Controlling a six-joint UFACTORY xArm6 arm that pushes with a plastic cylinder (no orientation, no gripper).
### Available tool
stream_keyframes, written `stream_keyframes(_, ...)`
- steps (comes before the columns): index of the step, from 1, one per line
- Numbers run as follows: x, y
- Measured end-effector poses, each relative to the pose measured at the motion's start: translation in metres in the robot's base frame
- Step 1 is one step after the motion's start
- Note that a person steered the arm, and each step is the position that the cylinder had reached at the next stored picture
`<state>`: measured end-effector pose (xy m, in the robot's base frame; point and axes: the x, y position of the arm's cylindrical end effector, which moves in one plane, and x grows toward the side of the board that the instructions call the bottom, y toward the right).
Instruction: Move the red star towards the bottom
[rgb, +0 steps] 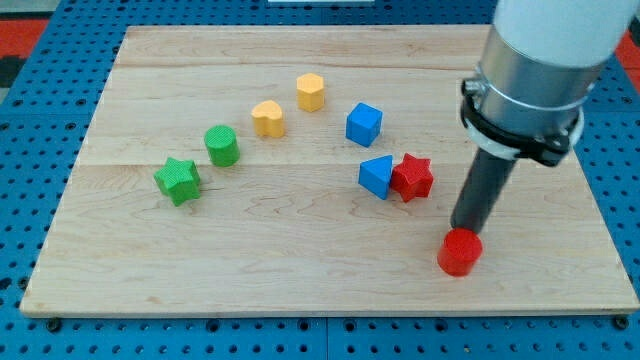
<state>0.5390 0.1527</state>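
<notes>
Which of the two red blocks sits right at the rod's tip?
The red cylinder near the view's bottom right; my tip sits right at its top edge. The red star sits higher, beside the blue block.

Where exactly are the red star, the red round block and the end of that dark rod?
red star (412, 176), camera view, middle of its top face.
red cylinder (460, 252), camera view, centre of the block, right of the star and nearer the view's bottom.
my tip (464, 231), camera view, rod's lower end, just behind the red cylinder.

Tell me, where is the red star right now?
The red star sits right of the board's middle, touching the blue block on its left. My tip is lower right of it, just above the red cylinder.
</notes>
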Motion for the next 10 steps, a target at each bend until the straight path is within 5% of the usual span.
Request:
stream_keyframes(2, 0.016, 0.032)
stream_keyframes(4, -0.086, 0.033)
stream_keyframes(6, -0.157, -0.05)
stream_keyframes(9, -0.181, -0.071)
stream_keyframes(10, -0.156, -0.053)
